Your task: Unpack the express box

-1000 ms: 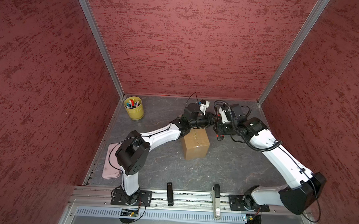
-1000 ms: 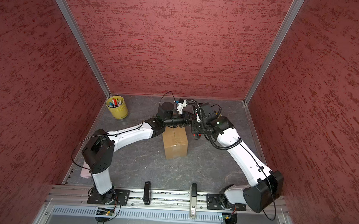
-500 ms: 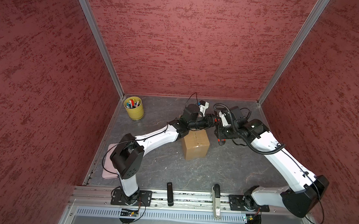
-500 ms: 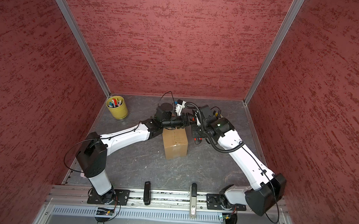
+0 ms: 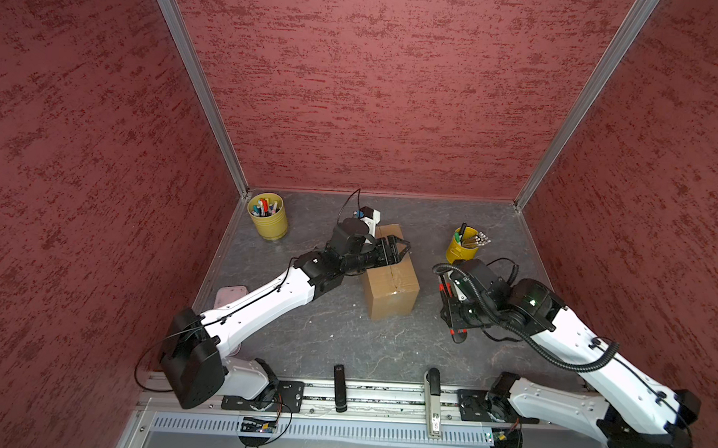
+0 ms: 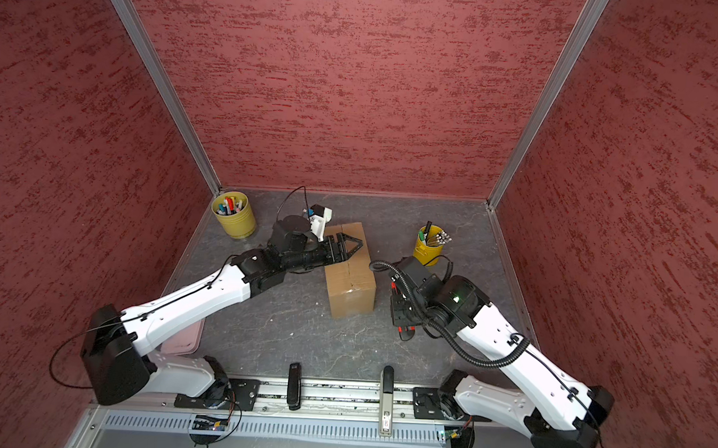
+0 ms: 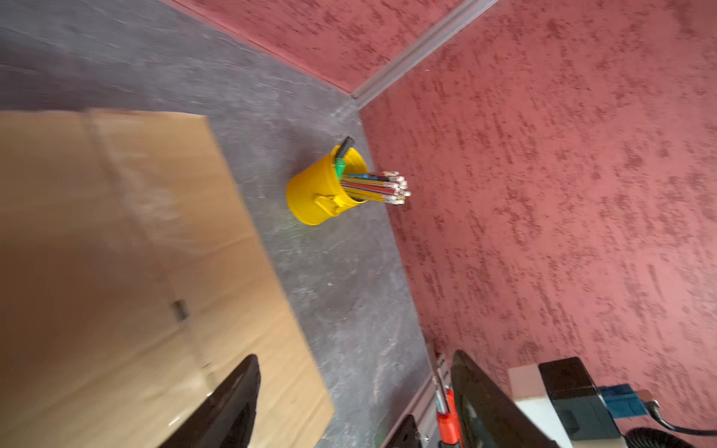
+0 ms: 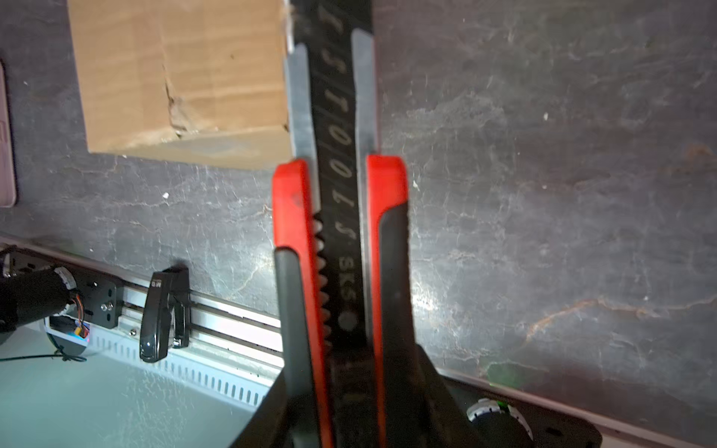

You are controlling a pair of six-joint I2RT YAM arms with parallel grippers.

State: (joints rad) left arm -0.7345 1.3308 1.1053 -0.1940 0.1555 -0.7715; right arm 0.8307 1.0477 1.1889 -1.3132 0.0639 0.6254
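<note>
The box [image 5: 390,276] stands at the centre of both top views on the grey table [image 5: 344,341], flaps shut. The left gripper [image 5: 403,248] hovers over the box's upper end, jaws spread, holding nothing. The right gripper [image 8: 341,248], right of the box, pinches a red-and-black knife [image 8: 335,116].

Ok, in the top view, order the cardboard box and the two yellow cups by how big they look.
1. express box, clearly largest.
2. marker cup.
3. pencil cup, looking slightly smaller, though the right arm seems to hide part of its base, so 2 and 3 are close.
</note>
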